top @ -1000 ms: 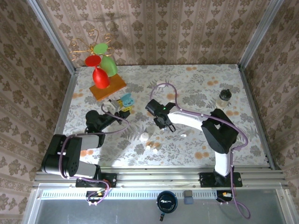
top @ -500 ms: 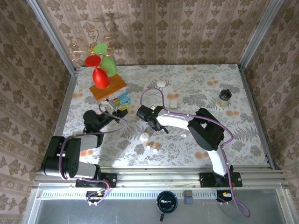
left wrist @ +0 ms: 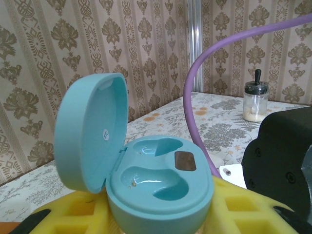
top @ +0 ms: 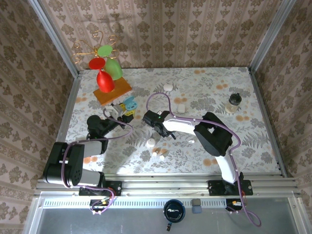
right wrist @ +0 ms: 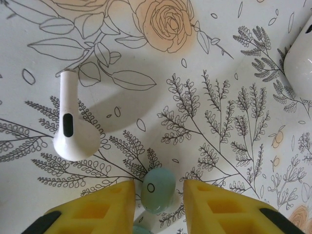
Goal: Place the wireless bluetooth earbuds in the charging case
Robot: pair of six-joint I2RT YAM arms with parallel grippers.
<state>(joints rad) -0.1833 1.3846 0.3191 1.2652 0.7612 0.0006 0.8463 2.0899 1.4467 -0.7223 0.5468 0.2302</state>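
Right fingers moved left | flanking teal earbud

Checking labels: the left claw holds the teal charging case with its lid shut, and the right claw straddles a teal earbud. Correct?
No: the left wrist view shows the lid of the teal charging case open, not shut. The left claw holds it, and the right claw straddles the teal earbud.

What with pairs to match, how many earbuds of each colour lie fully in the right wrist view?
White stemmed plastic earbud: 1
Pale teal rounded plastic earbud: 1
Total: 2
Teal sliver at bottom edge: too cropped to count.
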